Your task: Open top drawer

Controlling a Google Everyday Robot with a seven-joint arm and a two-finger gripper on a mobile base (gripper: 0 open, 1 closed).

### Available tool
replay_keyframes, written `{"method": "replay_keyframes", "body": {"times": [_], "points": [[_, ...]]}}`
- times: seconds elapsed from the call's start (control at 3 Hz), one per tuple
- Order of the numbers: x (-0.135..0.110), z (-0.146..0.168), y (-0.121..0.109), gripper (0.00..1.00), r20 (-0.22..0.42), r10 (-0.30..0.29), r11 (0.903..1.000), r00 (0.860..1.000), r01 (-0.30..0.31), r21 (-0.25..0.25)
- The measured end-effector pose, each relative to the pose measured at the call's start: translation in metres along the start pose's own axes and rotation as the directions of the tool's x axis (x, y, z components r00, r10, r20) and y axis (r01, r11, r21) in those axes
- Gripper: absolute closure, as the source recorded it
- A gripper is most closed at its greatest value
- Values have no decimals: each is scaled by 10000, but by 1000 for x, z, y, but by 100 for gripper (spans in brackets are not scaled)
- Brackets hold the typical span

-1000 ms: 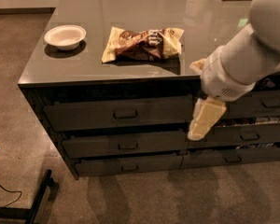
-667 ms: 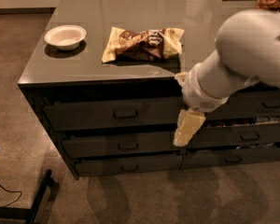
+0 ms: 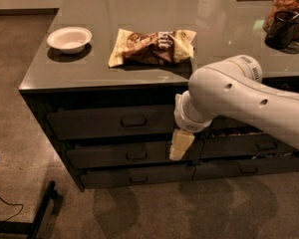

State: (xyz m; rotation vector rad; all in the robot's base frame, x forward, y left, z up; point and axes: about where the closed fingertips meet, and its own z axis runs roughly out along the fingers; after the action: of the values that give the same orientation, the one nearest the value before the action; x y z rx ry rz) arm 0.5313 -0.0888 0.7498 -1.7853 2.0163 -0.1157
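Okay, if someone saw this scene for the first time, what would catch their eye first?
The big white robot arm reaching in from the right stands out most, its pale gripper hanging just right of and below the handle of the top drawer. On the grey countertop above lie a yellow and brown snack bag and, to its left, a white bowl.

- Prob. a kitchen or break area: glossy grey island worktop (image 3: 139, 14) over rows of dark drawers, incl. top drawer (image 3: 89, 124) just under front edge.
- White bowl (image 3: 69, 38) nr front-left corner; snack bag (image 3: 152, 47) nr middle of front edge.
- Glass jar (image 3: 289, 6) w/ brown contents at right edge.
- Robot's end effector (image 3: 181, 146) hangs in front of drawers, below front edge, right of top drawer's handle.
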Motion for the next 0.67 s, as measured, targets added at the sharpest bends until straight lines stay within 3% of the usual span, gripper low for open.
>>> {"method": "replay_keyframes", "body": {"times": [0.67], "points": [[1,17,-2,0,193,-112,9999,9998,113,-22]]}}
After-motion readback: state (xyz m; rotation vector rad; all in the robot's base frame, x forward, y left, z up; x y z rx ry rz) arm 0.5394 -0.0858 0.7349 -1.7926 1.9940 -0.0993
